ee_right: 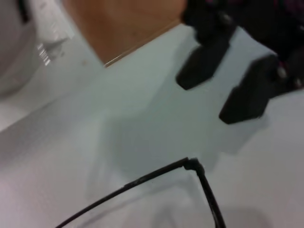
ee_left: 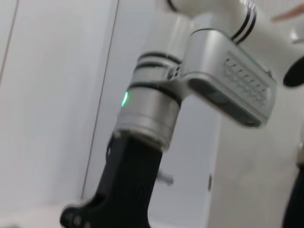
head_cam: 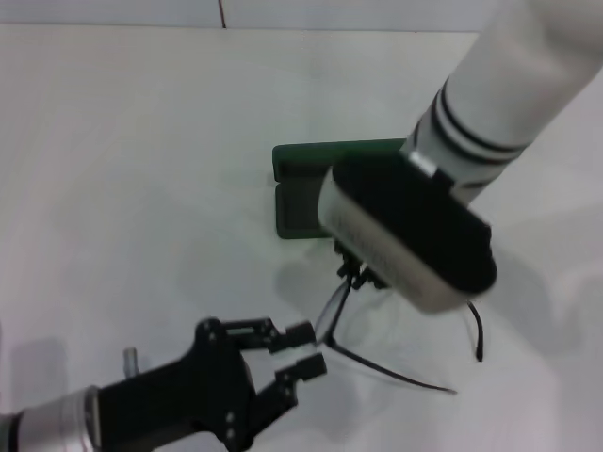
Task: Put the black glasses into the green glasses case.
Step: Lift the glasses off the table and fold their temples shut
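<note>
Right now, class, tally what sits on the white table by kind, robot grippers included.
Black glasses: 1
Green glasses case: 1
Grippers: 2, the left gripper and the right gripper
Total: 4

A plain white counter [head_cam: 141, 169] spreads out before me. Past its edge, my right wrist view shows a brownish-orange floor [ee_right: 118, 23].

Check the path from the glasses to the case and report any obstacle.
Nothing visible lies on the table between the black glasses and the green glasses case. Only the right arm hangs over that stretch, hiding part of both.
</note>
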Robot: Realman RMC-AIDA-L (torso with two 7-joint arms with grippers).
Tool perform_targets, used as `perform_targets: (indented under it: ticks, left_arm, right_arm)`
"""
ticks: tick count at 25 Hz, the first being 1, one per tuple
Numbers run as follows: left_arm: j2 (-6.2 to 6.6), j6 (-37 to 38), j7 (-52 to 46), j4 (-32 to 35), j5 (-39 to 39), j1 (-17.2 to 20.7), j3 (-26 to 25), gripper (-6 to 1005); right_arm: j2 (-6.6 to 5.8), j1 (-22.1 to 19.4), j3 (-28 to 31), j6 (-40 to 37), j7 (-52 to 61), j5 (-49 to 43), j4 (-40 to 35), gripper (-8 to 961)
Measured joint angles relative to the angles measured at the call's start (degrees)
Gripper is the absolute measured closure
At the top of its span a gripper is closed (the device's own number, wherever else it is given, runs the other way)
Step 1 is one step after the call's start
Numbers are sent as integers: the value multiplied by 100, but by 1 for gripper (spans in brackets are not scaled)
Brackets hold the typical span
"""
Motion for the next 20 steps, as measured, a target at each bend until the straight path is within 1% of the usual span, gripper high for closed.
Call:
perform_targets:
  ticks: [5, 10, 13, 15, 16, 20]
  left_arm:
    - [19, 596, 122, 77, -593, -65, -1, 784]
    - [-9, 863, 199, 63, -1575, -116, 19, 787]
    - [-2, 1053, 205, 77, -1832, -264, 26, 788]
    - [13, 1120, 191, 118, -1856, -391, 27, 789]
    - [26, 1135, 159, 157, -1857, -527, 26, 794]
    - [45, 1134, 29, 166, -1980, -892, -7, 816]
  right_arm:
    - [0, 37, 914, -323, 577, 1, 83, 844]
    - [0, -21, 1707, -236, 1232, 135, 319, 845]
    - [0, -254, 2213, -81, 1420, 563, 446, 845]
    - [0, -476, 2537, -2, 1496, 889, 475, 845]
    - [-1, -636, 2740, 50, 1522, 1095, 480, 845]
    - [-12, -1208, 3191, 317, 1503, 1829, 593, 845]
